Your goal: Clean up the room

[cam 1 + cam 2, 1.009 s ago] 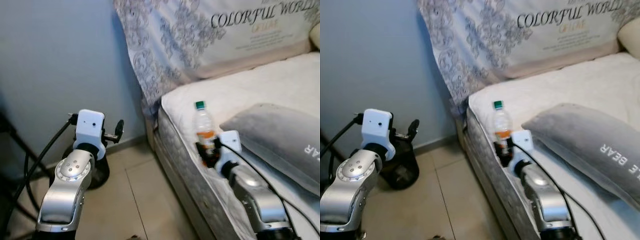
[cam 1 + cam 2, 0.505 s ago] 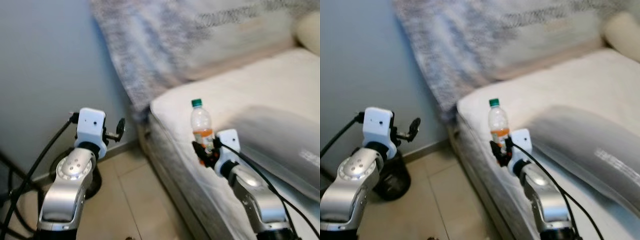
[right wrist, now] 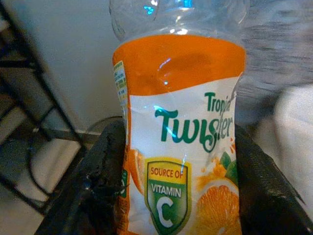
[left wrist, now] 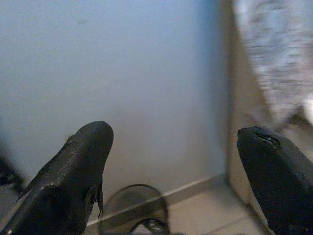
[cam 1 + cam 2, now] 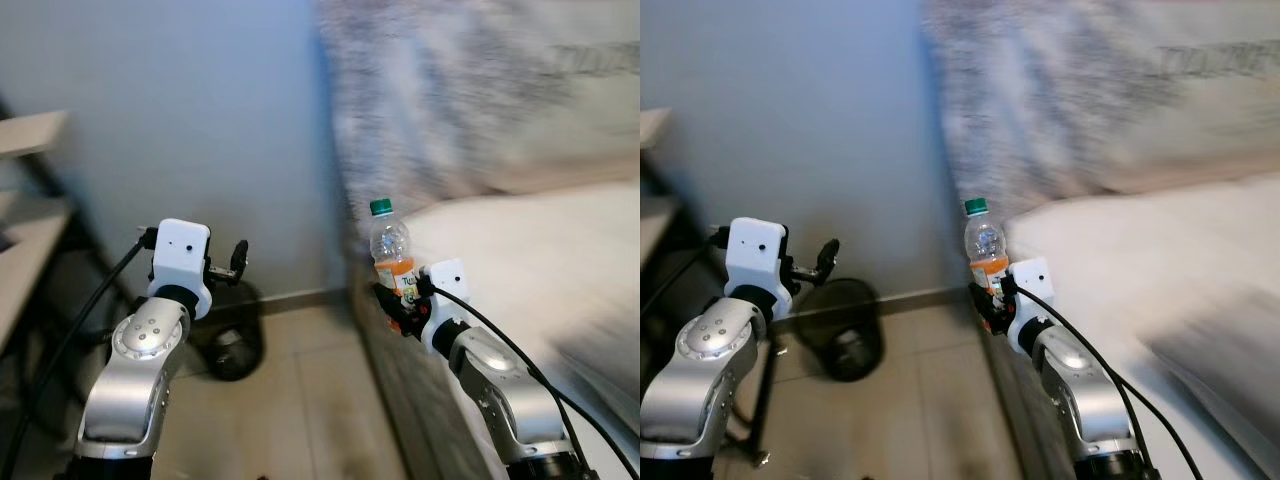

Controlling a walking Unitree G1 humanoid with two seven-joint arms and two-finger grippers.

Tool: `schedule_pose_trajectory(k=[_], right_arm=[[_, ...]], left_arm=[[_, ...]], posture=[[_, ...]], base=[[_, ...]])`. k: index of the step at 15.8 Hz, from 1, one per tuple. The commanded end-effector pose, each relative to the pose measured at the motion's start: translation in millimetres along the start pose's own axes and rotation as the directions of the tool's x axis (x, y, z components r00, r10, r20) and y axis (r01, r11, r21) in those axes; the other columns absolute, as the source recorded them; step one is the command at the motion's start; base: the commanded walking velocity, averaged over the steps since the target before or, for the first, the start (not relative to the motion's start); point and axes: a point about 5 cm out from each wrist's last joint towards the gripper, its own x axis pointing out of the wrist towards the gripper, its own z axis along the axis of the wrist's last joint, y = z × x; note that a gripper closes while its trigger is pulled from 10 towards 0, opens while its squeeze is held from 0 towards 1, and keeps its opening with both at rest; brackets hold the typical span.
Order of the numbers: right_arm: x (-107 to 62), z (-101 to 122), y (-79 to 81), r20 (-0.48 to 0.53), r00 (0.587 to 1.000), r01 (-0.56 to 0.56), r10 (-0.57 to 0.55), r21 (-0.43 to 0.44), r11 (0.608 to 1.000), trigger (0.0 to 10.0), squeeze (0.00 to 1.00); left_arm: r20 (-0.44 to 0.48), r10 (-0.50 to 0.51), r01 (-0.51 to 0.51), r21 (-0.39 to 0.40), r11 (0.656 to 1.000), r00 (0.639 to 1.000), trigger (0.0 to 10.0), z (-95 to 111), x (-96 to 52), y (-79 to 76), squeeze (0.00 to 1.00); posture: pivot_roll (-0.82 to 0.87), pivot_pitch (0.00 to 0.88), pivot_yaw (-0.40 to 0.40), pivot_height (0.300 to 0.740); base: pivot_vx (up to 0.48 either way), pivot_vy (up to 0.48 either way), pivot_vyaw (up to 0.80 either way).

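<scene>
The right gripper has its jaws clenched on an upright Tropicana Twister bottle at the bed's corner, while the left gripper hangs with jaws released.

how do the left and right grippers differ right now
The right gripper is shut on the bottle, holding it upright beside the bed; the left gripper holds nothing. The right gripper's fingers press the bottle's orange label, while the left gripper's fingers stand wide apart, facing the wall and a black bin. Both have black fingers and are raised at about the same height.
</scene>
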Motion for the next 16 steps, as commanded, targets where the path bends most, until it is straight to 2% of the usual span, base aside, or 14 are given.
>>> schedule_pose_trajectory(k=[1, 5, 7, 12, 16], right_arm=[[1.6, 4.3, 3.3, 0.018, 1.000, -0.013, 0.013, 0.012, 1.000, 10.0, 0.00], [2.0, 3.3, 0.0, 0.014, 1.000, -0.002, 0.002, 0.009, 1.000, 10.0, 0.00], [2.7, 6.3, 1.2, 0.020, 1.000, -0.018, 0.019, -0.037, 0.999, 10.0, 0.00], [3.2, 7.0, -0.1, 0.026, 1.000, -0.007, 0.008, -0.041, 0.999, 10.0, 0.00], [2.9, 5.5, -1.2, 0.025, 1.000, 0.011, -0.011, -0.027, 1.000, 10.0, 0.00]], left_arm=[[-0.001, 0.003, -0.003, 0.004, 1.000, 1.000, 10.0, 1.4, 0.8, 2.9, 0.00], [-0.004, -0.003, 0.003, 0.003, 1.000, 1.000, 10.0, 0.6, 1.4, 2.7, 0.00], [-0.005, -0.009, 0.009, 0.000, 1.000, 1.000, 10.0, -0.3, 1.7, 2.6, 0.00], [-0.007, -0.016, 0.016, -0.003, 1.000, 1.000, 10.0, -1.3, 1.4, 2.5, 0.00], [-0.008, -0.023, 0.023, -0.004, 1.000, 1.000, 10.0, -1.7, 0.5, 1.6, 0.00]], posture=[[-0.04, 0.000, 0.047, 0.740], [-0.04, 0.000, 0.047, 0.740], [-0.03, 0.000, 0.046, 0.740], [-0.04, 0.000, 0.049, 0.740], [-0.03, 0.000, 0.049, 0.740]], base=[[0.281, 0.000, 0.00], [0.283, 0.000, 0.00], [0.281, 0.000, 0.00], [0.285, 0.000, 0.80], [0.282, 0.000, 0.00]])
